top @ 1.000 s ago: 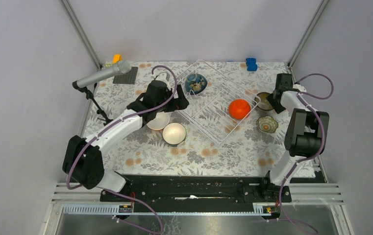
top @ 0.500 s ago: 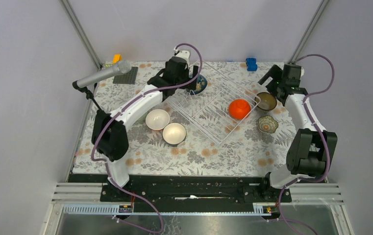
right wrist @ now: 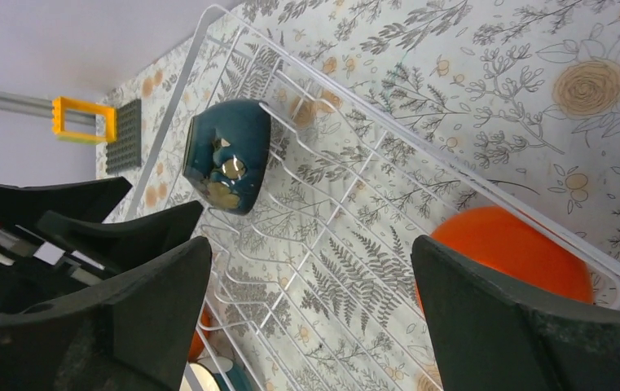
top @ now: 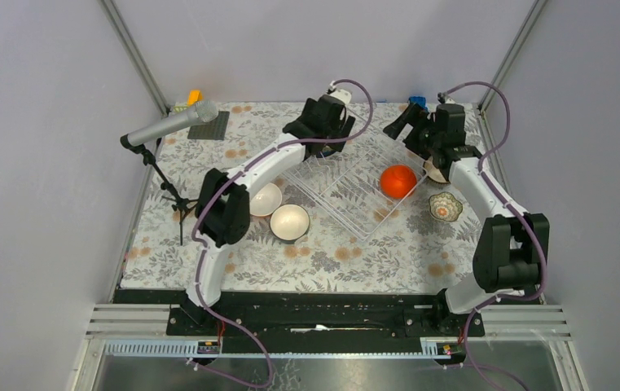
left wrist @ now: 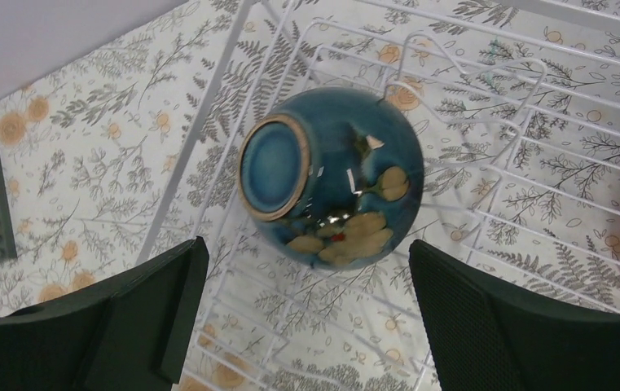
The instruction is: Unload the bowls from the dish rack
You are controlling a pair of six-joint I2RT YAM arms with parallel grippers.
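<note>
The dish rack is a white wire tray at the table's middle back. A dark blue patterned bowl lies tipped on its side in the rack's far corner, its foot ring showing. My left gripper hangs open just above it, apart from it. In the right wrist view the blue bowl and an orange bowl both sit in the rack. My right gripper is open above the rack, holding nothing. In the top view the orange bowl is at the rack's right corner.
Two white bowls stand on the cloth left of the rack. A patterned bowl and a brown bowl stand to its right. A microphone stand is at the left edge; a grey plate and a blue block line the back.
My left arm swung from beside the white bowls to the rack's far corner above the blue bowl. My right gripper opened, left the brown bowl and moved left over the rack.
</note>
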